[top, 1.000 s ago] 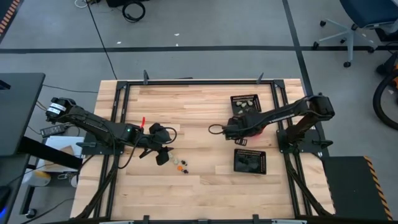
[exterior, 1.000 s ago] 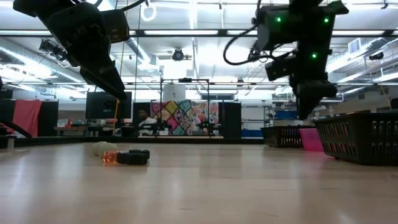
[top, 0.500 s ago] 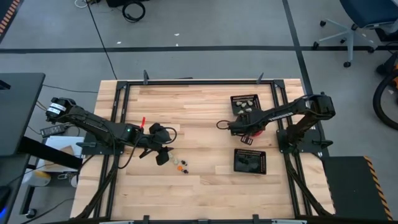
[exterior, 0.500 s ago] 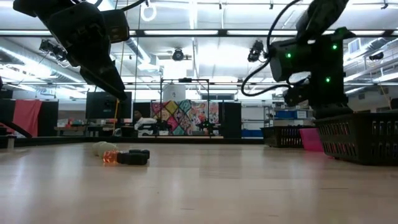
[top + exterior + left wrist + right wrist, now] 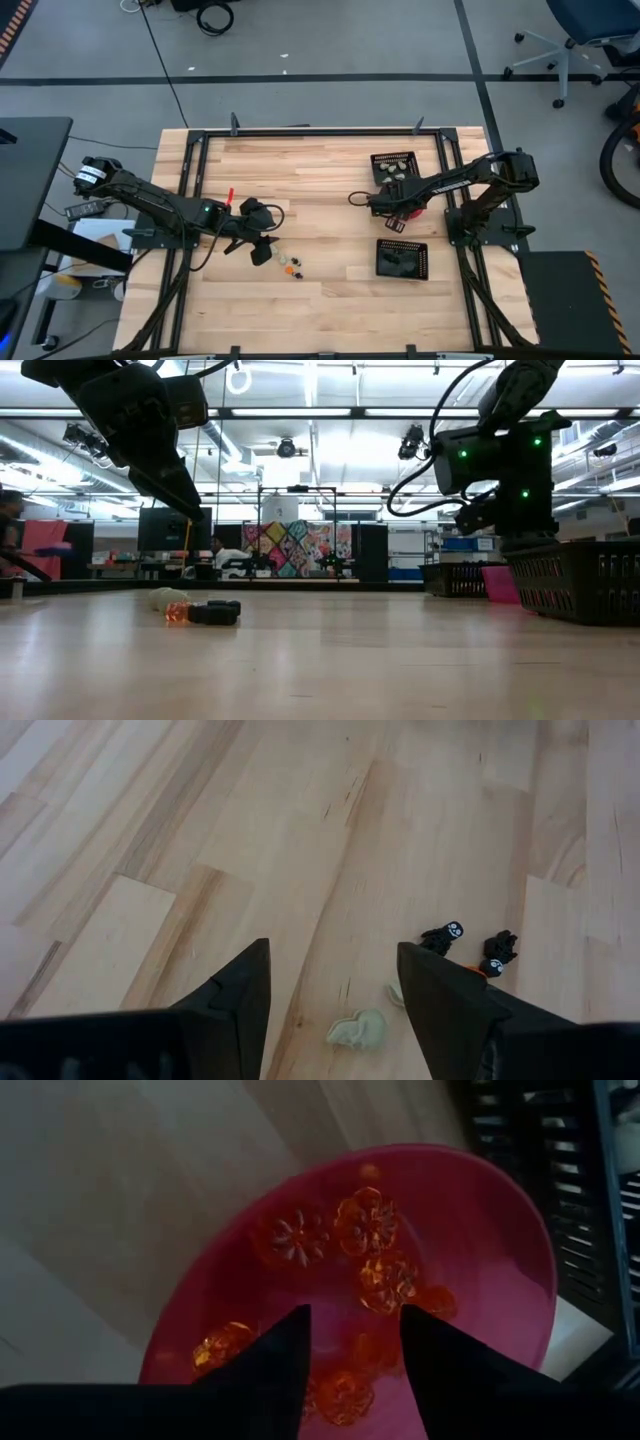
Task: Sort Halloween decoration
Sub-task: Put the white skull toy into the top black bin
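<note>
The Halloween decoration still on the table is a small cluster (image 5: 290, 266) near the middle-left: two pale cream trinkets (image 5: 357, 1028), black ones (image 5: 442, 935) and a bit of orange (image 5: 177, 612). My left gripper (image 5: 333, 948) hovers open just left of the cluster, above the wood (image 5: 262, 251). My right gripper (image 5: 355, 1312) is open above the round pink-red bowl (image 5: 470, 1230), which holds several orange trinkets (image 5: 368, 1220). Both grippers are free of any object.
Two square black mesh trays stand on the right: one toward the far edge (image 5: 393, 166) with pale pieces inside, one toward the near edge (image 5: 402, 259) with dark pieces. The bowl (image 5: 397, 223) sits between them. A small red item (image 5: 229, 194) lies by the left arm. Bare wood spans the middle.
My right gripper has moved toward the table's right edge, from over bare wood to over the pink-red bowl, then held still. The left arm and the trinket cluster have stayed put.
</note>
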You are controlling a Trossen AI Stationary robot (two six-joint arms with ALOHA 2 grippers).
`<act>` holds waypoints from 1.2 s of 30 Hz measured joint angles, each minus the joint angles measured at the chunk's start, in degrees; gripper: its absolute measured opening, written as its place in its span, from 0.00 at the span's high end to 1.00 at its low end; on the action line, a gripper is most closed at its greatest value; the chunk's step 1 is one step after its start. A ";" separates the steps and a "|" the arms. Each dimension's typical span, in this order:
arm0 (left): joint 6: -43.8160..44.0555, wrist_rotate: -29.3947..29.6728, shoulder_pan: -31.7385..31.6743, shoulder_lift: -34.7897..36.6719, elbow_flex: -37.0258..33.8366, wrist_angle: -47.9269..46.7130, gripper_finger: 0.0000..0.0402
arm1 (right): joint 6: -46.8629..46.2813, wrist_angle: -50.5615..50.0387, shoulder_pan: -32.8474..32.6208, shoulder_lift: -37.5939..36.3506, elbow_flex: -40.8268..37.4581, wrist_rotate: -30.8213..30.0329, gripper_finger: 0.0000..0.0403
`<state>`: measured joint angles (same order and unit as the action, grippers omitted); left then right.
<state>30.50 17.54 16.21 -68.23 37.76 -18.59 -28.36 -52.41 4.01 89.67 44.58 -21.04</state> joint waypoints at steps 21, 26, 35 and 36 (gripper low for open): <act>0.01 0.00 0.00 0.00 0.00 0.02 0.52 | -2.04 -5.13 -3.95 0.00 11.04 -7.79 0.60; -0.02 0.00 -0.01 0.00 0.00 0.16 0.52 | -2.13 -2.48 -7.54 0.00 14.32 -12.02 0.60; -0.07 0.00 -0.02 0.00 0.00 1.15 0.52 | 7.78 24.39 -13.76 0.31 14.51 -6.02 0.60; -0.07 0.00 -0.02 0.00 0.00 1.14 0.52 | 8.73 27.49 -14.33 0.31 14.51 -4.97 0.60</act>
<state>30.44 17.54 16.19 -68.23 37.76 -17.45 -19.63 -24.92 -10.32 89.97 59.09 -26.01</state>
